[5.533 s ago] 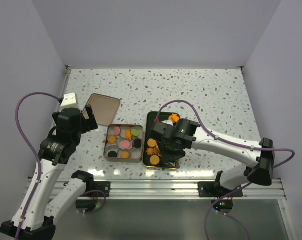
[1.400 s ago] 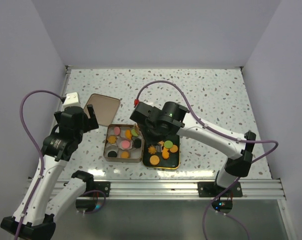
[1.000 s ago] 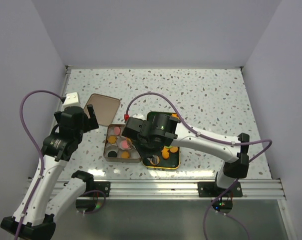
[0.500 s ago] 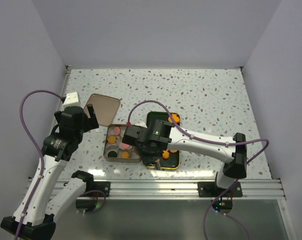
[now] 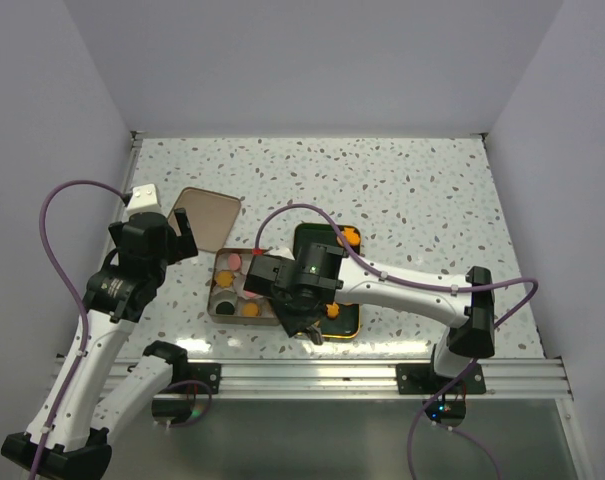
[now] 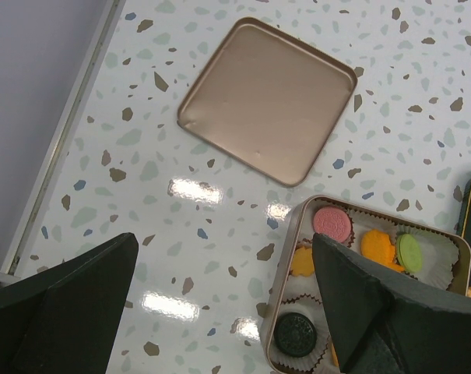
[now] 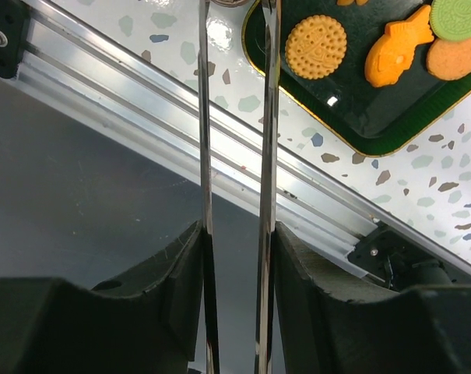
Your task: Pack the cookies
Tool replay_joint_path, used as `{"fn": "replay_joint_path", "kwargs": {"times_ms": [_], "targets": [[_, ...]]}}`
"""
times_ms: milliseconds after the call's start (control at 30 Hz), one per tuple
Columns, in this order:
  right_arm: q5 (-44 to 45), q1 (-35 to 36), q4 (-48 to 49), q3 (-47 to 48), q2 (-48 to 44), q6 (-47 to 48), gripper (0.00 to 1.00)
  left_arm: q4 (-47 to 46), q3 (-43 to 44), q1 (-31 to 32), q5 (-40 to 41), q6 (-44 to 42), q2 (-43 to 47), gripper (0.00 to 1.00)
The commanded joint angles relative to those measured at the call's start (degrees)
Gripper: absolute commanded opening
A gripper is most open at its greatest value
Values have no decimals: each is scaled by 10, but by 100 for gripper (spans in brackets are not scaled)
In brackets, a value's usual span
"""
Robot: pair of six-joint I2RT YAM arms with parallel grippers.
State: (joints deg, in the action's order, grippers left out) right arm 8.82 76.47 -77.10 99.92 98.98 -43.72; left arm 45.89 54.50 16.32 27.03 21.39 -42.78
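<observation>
The cookies lie in two places. Orange, pink, green and dark brown rounds sit in white paper cups in the square tin [image 6: 297,257], and the tin also shows in the top view [image 5: 214,292]. More orange cookies [image 7: 316,47] and a green one [image 7: 461,15] lie on the dark green tray [image 7: 360,109]. My right gripper [image 7: 235,230] is shut on thin metal tongs [image 7: 266,117]. It hangs over the tray's near left corner [image 5: 307,322], and the tong tips run out of view. My left gripper [image 6: 227,312] is open and empty above the table, left of the tin.
The tin's lid [image 6: 268,100] lies upturned on the table behind the tin, and it shows in the top view too [image 5: 204,215]. The aluminium rail [image 7: 142,101] runs along the near table edge just under the tongs. The right arm covers the tin's right side.
My right arm has swung from over the tray toward the near left, so the tongs now hang at the tray's front corner by the rail. The left arm has not moved.
</observation>
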Motion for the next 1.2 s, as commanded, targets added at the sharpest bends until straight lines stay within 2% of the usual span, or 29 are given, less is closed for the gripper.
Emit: {"fn": "replay_joint_path", "kwargs": {"times_ms": [0, 167, 367, 533, 733, 967, 1067, 1167], "targets": [[8, 3, -60, -3, -30, -14, 41, -26, -1, 5, 4, -9, 3, 100], [26, 3, -70, 13, -37, -20, 41, -26, -1, 5, 4, -10, 4, 100], [94, -4, -100, 63, -47, -27, 42, -26, -1, 5, 2, -11, 2, 100], [129, -49, -106, 93, -64, -18, 41, -26, 0, 5, 1, -11, 1, 100], [112, -200, -49, 35, -141, 28, 43, -27, -1, 5, -1, -13, -4, 100], [79, -407, 59, -138, -200, 87, 43, -26, -1, 5, 0, -12, -6, 100], [38, -474, 118, -200, -211, 96, 43, -26, 0, 5, 0, -11, -9, 100], [16, -510, 151, -248, -211, 99, 43, -26, 1, 6, 1, -12, -10, 100]]}}
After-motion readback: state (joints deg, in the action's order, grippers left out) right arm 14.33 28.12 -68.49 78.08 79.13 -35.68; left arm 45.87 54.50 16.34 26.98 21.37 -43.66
